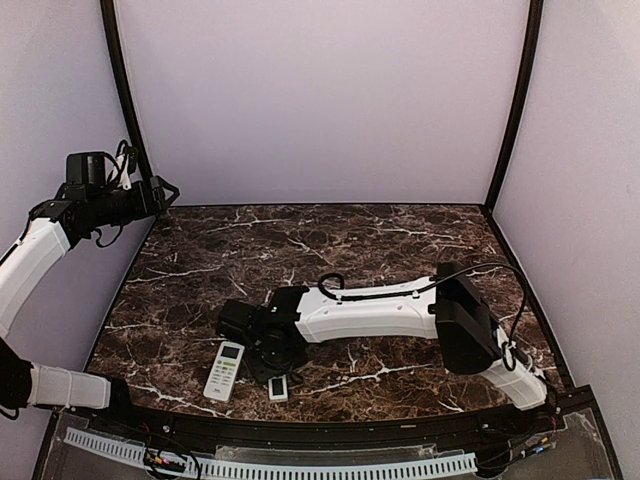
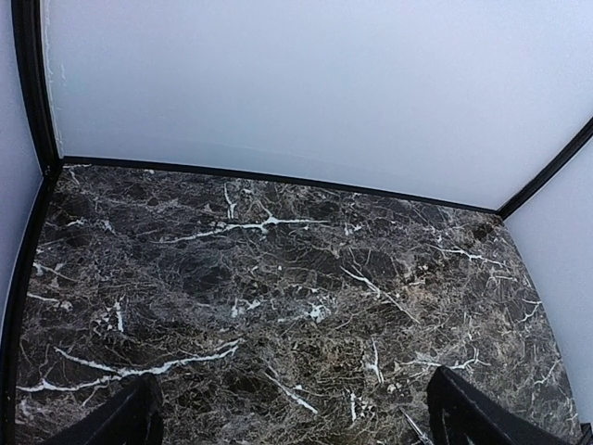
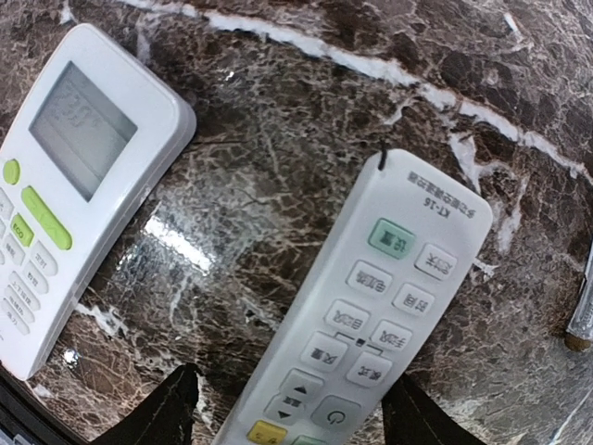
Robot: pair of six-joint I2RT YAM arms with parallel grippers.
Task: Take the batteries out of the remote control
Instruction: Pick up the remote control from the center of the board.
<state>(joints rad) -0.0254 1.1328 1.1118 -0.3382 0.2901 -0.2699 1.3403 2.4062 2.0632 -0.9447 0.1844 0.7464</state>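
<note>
A white button remote (image 3: 371, 306) lies face up on the marble, between the fingers of my right gripper (image 3: 292, 378). The fingers (image 3: 176, 408) straddle it with the jaws open, and a small gap shows on the left side. In the top view this gripper (image 1: 262, 350) is low over the table's front left. A second white remote with a screen (image 3: 65, 185) lies beside it to the left, and also shows in the top view (image 1: 225, 370). My left gripper (image 1: 160, 192) is raised at the far left, open and empty (image 2: 295, 375). One battery shows.
A small white piece (image 1: 278, 387) lies just in front of the right gripper; I cannot tell what it is. A slim silvery battery (image 3: 582, 311) shows at the right edge of the right wrist view. Pale walls enclose the marble table (image 1: 400, 250).
</note>
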